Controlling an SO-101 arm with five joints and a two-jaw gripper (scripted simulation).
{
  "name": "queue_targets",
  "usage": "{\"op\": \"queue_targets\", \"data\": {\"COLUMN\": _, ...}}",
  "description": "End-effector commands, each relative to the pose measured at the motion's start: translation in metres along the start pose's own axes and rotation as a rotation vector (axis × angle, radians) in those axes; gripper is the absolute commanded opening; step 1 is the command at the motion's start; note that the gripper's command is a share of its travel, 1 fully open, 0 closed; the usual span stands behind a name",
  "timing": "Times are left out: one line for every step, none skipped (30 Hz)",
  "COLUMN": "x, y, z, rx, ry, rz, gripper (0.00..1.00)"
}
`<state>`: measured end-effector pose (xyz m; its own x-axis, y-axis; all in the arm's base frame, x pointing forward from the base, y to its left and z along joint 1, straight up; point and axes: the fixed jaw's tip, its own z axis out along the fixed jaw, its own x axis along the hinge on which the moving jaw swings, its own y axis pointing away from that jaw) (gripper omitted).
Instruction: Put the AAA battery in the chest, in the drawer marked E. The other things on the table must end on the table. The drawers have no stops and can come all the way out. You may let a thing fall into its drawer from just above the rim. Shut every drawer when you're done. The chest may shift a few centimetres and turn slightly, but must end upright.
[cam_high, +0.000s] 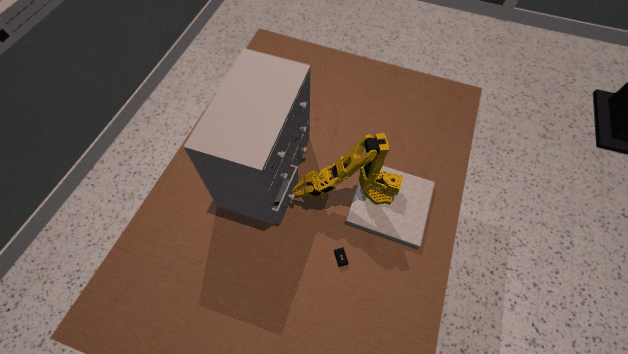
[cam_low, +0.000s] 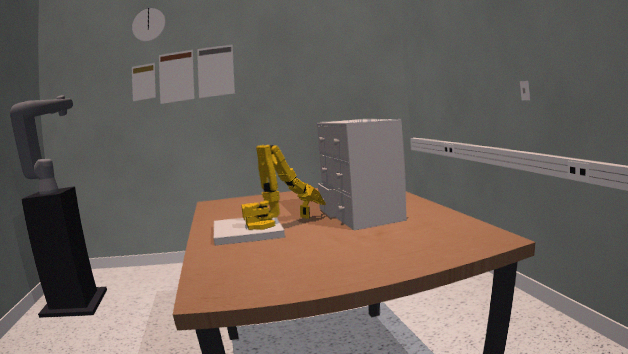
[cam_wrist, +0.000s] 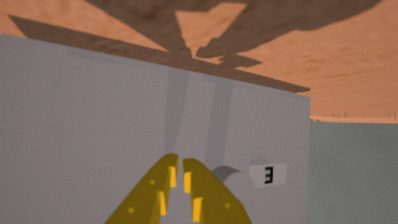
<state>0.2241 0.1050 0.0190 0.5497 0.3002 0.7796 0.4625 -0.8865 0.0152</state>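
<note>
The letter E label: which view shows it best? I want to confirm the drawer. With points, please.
The wrist view: the E (cam_wrist: 268, 175) reads clearly, though upside down, beside the gripper (cam_wrist: 180, 159). Neither top nor exterior makes it legible.
</note>
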Motion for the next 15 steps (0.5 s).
{"op": "queue_targets", "data": {"x": 0.0134, "y": -0.0009, "z": 0.0046, "rx": 0.005, "ry": 0.039, "rz": 0.010, "gripper": 0.00}}
{"op": "queue_targets", "data": {"x": 0.0137, "y": -0.0007, "z": 0.0050, "rx": 0.004, "ry": 0.039, "rz": 0.011, "gripper": 0.00}}
{"op": "queue_targets", "data": {"x": 0.0140, "y": -0.0004, "z": 0.0053, "rx": 0.003, "ry": 0.039, "rz": 0.011, "gripper": 0.00}}
{"op": "queue_targets", "data": {"x": 0.0143, "y": -0.0002, "z": 0.0056, "rx": 0.002, "ry": 0.039, "rz": 0.012, "gripper": 0.00}}
{"op": "queue_targets", "data": {"x": 0.0145, "y": 0.0000, "z": 0.0060, "rx": 0.002, "ry": 0.039, "rz": 0.013, "gripper": 0.00}}
{"op": "queue_targets", "data": {"x": 0.0148, "y": 0.0002, "z": 0.0063, "rx": 0.001, "ry": 0.039, "rz": 0.013, "gripper": 0.00}}
{"op": "queue_targets", "data": {"x": 0.0151, "y": 0.0005, "z": 0.0067, "rx": 0.000, "ry": 0.039, "rz": 0.014, "gripper": 0.00}}
{"op": "queue_targets", "data": {"x": 0.0153, "y": 0.0007, "z": 0.0070, "rx": 0.000, "ry": 0.039, "rz": 0.014, "gripper": 0.00}}
{"op": "queue_targets", "data": {"x": 0.0156, "y": 0.0009, "z": 0.0074, "rx": -0.001, "ry": 0.039, "rz": 0.015, "gripper": 0.00}}
{"op": "queue_targets", "data": {"x": 0.0167, "y": 0.0010, "z": 0.0075, "rx": -0.001, "ry": 0.043, "rz": 0.015, "gripper": 0.00}}
{"op": "queue_targets", "data": {"x": 0.0179, "y": 0.0010, "z": 0.0076, "rx": -0.001, "ry": 0.047, "rz": 0.015, "gripper": 0.00}}
{"op": "queue_targets", "data": {"x": 0.0179, "y": 0.0010, "z": 0.0076, "rx": -0.001, "ry": 0.047, "rz": 0.015, "gripper": 0.00}}
{"op": "queue_targets", "data": {"x": 0.0179, "y": 0.0010, "z": 0.0076, "rx": -0.001, "ry": 0.047, "rz": 0.015, "gripper": 0.00}}
{"op": "queue_targets", "data": {"x": 0.0179, "y": 0.0010, "z": 0.0076, "rx": -0.001, "ry": 0.047, "rz": 0.015, "gripper": 0.00}}
{"op": "queue_targets", "data": {"x": 0.0149, "y": 0.0009, "z": 0.0073, "rx": -0.001, "ry": 0.037, "rz": 0.015, "gripper": 0.00}}
